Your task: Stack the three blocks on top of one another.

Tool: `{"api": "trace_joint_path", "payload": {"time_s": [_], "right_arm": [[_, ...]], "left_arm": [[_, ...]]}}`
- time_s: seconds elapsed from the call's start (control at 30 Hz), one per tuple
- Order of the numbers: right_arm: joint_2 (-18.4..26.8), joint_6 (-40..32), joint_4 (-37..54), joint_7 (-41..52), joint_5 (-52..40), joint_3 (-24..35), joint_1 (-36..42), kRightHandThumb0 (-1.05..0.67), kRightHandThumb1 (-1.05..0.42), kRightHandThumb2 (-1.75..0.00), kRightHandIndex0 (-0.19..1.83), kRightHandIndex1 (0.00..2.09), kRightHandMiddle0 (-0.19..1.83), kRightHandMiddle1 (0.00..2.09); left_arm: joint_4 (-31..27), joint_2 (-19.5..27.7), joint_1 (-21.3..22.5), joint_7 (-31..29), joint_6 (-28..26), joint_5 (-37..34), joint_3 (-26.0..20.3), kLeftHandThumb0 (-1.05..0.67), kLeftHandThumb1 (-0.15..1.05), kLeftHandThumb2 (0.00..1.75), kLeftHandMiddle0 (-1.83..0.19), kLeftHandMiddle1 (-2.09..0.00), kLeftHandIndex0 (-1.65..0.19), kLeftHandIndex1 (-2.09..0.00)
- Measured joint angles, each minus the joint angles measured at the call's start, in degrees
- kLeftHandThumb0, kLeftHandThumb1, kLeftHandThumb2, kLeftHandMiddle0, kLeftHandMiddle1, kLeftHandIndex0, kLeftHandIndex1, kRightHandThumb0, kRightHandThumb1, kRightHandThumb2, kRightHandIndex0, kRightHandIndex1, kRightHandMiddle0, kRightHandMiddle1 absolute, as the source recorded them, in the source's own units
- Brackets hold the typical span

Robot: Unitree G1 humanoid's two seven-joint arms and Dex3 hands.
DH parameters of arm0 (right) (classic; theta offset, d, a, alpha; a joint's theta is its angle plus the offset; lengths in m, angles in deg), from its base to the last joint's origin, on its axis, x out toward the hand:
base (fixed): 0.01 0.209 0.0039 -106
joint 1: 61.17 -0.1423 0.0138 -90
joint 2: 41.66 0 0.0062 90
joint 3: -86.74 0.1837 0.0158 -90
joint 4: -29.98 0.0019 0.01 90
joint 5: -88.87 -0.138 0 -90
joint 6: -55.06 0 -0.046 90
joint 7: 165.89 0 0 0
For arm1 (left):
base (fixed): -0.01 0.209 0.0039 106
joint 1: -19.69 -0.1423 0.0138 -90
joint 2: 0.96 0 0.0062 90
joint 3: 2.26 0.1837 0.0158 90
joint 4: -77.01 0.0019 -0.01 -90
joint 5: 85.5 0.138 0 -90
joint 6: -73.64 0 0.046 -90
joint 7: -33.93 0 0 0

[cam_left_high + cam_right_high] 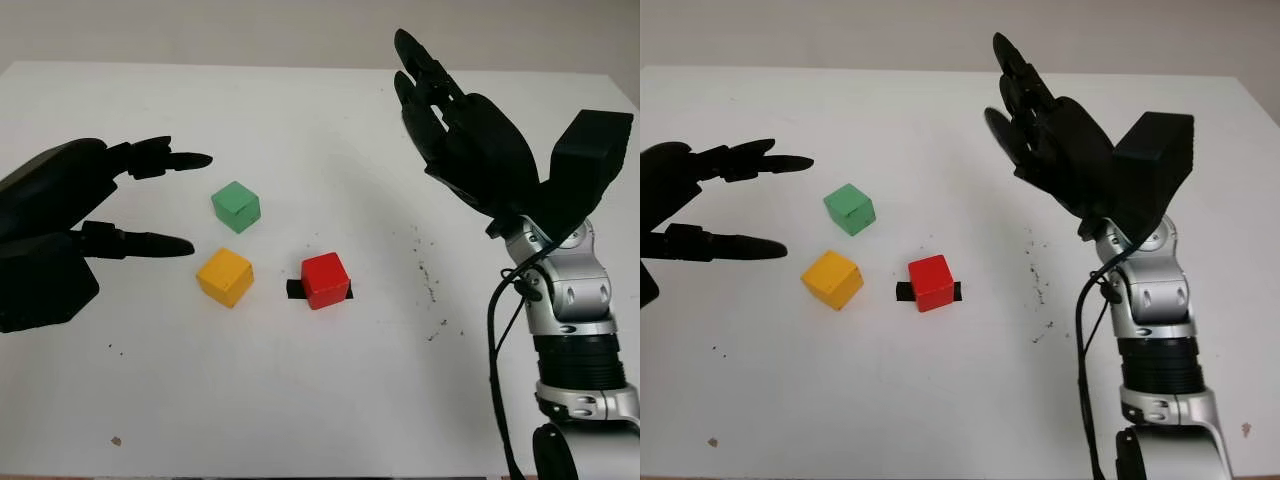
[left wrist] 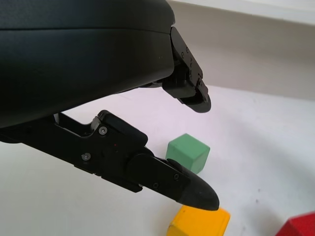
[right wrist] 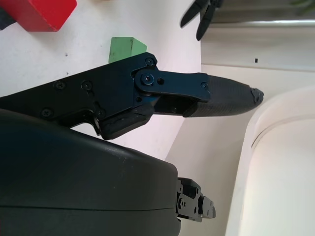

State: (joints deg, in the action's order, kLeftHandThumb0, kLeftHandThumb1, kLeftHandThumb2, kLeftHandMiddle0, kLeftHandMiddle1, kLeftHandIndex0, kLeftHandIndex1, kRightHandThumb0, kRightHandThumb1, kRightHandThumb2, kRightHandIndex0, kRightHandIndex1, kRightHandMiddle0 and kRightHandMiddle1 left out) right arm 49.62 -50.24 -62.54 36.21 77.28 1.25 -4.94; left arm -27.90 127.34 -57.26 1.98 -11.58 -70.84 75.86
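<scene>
Head views: green block [image 1: 236, 206], yellow block [image 1: 224, 277] and red block [image 1: 325, 280] are seen unstacked mid-frame on the white table [image 1: 300, 400], red sat on black tape [image 1: 294, 289]. Left hand [image 1: 60, 235] is held open at left, right hand [image 1: 455, 120] raised open upper right. Left wrist view: fingers [image 2: 172, 179] are shown empty just above green and yellow.

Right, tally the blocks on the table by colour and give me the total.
green block: 1
yellow block: 1
red block: 1
Total: 3 blocks, all separate on the white table, none stacked.
</scene>
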Motion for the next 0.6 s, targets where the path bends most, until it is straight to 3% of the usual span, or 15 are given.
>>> {"api": "trace_joint_path", "payload": {"time_s": [0.3, 0.6], "right_arm": [[-1.4, -1.9, 1.4, -3.7, -0.5, 0.6, 3.1, -0.83, -1.05, -0.73, -0.19, 0.0, -0.19, 0.0], [-2.7, -1.6, 3.2, -5.7, -0.6, 1.2, 9.2, -0.78, -1.05, -0.74, -0.19, 0.0, -0.19, 0.0]], "left_arm": [[0.2, 2.1, 0.9, -3.9, 2.9, 7.0, 6.1, -0.7, 0.79, 0.05, -0.15, -0.04, -0.57, -0.06], [2.4, -0.6, 0.7, 2.2, 9.2, 13.5, 9.5, -0.71, 0.85, 0.07, -0.12, -0.04, -0.51, -0.03]]}}
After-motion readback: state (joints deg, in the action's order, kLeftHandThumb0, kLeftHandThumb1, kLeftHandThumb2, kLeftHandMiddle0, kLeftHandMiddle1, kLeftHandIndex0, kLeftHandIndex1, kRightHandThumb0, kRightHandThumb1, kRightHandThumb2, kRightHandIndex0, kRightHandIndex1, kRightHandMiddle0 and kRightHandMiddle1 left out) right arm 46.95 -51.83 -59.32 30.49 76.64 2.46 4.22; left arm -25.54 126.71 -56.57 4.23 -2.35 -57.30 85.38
